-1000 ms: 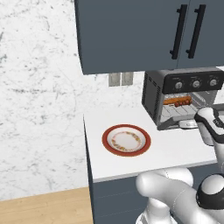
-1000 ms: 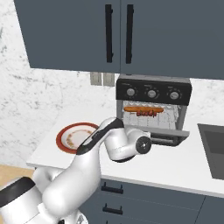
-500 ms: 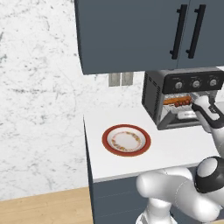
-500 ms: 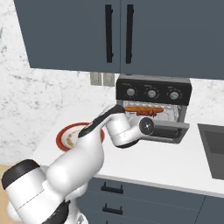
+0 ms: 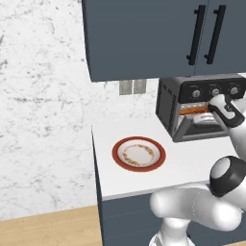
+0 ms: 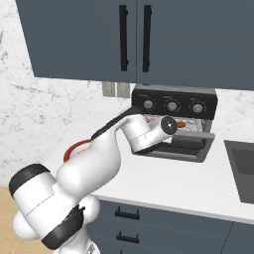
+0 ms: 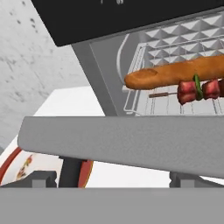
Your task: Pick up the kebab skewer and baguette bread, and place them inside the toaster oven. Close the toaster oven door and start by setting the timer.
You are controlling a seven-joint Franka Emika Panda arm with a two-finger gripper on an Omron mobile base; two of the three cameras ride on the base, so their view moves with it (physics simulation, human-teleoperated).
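Gripper (image 5: 207, 119), wide and holding nothing, faces the toaster oven door (image 7: 127, 144); baguette bread (image 7: 175, 72) and kebab skewer (image 7: 192, 89) lie inside, so closing seems next.

hand (image 5: 207, 118) risen closer to toaster oven (image 5: 202, 91), toaster oven door (image 6: 174, 149) lifted partway

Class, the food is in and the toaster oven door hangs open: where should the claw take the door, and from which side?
Grip the bar handle along the free edge of the toaster oven door. It runs horizontally, so the open claw should straddle it from the front and slightly below, then swing it up towards the baguette bread and kebab skewer.
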